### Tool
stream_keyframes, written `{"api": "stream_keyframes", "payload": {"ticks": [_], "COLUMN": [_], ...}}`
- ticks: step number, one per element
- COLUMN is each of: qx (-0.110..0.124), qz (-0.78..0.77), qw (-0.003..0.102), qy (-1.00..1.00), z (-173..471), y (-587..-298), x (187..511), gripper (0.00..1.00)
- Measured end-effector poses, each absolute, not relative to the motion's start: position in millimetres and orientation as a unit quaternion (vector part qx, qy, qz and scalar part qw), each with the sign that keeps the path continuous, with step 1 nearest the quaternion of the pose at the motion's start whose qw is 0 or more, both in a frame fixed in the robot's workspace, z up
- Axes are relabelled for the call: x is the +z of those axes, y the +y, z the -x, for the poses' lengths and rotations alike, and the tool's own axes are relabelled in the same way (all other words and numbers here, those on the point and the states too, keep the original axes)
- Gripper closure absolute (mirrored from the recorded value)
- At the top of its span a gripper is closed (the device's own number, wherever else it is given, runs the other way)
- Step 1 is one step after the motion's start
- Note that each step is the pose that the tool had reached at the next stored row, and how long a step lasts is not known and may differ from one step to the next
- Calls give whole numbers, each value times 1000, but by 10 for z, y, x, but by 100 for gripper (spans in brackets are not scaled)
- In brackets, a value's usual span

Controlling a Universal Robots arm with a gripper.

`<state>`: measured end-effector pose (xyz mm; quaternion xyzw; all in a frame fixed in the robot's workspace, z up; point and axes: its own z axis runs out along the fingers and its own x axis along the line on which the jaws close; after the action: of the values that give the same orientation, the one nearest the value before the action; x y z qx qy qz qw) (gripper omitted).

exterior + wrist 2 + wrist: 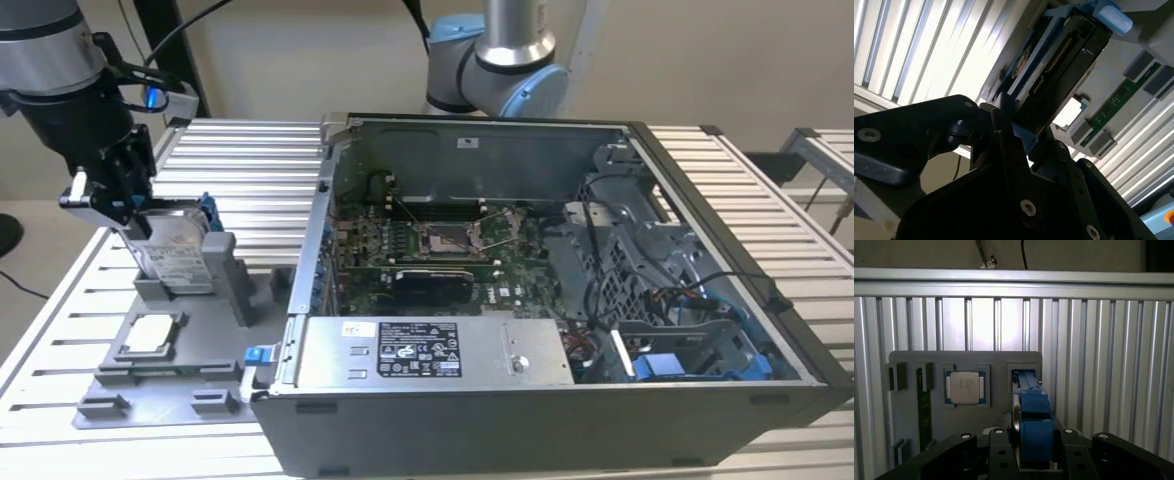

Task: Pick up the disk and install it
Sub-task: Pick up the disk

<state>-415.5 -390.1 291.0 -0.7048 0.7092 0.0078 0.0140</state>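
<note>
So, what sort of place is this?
Likely a robotics lab bench for computer assembly: an open computer case lies on a slatted metal table, a grey fixture tray holds parts beside it, and the pincer is at the disk.

I find the work set on a silver ribbed aluminium table (247,160), which runs back to a plain cream wall (307,50). A second slatted metal bench (825,150) stands apart at the exterior view's right. A black upright post (171,45) rises before the wall. Pale floor (38,262) shows at the exterior view's left. In the second wrist view I note strong light glaring off the table top.
</note>
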Motion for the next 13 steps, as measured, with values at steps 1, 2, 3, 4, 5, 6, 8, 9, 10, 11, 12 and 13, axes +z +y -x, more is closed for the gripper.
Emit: {"api": "stream_keyframes", "payload": {"ticks": [1, 2, 3, 4, 5, 6, 8, 9, 10, 11, 12, 13], "qx": [8, 8, 8, 8, 9, 9, 9, 9, 9, 9, 10, 10], "qz": [705, 705, 705, 705, 705, 705, 705, 705, 705, 705, 705, 705], "qw": [14, 14, 14, 15, 15, 15, 15, 15, 15, 16, 16, 16], "qy": [709, 709, 709, 709, 709, 709, 709, 709, 709, 709, 709, 709], "z": [4155, 4155, 4155, 4155, 4155, 4155, 4155, 4155, 4155, 4155, 4155, 4155], "y": [-3901, -3901, -3901, -3901, -3902, -3902, -3903, -3903, -3903, -3904, -3907, -3909], "x": [2910, 2910, 2910, 2909, 2910, 2909, 2909, 2910, 2910, 2909, 2910, 2910], "gripper": [100, 100, 100, 100, 100, 100, 100, 100, 100, 100, 100, 100]}}
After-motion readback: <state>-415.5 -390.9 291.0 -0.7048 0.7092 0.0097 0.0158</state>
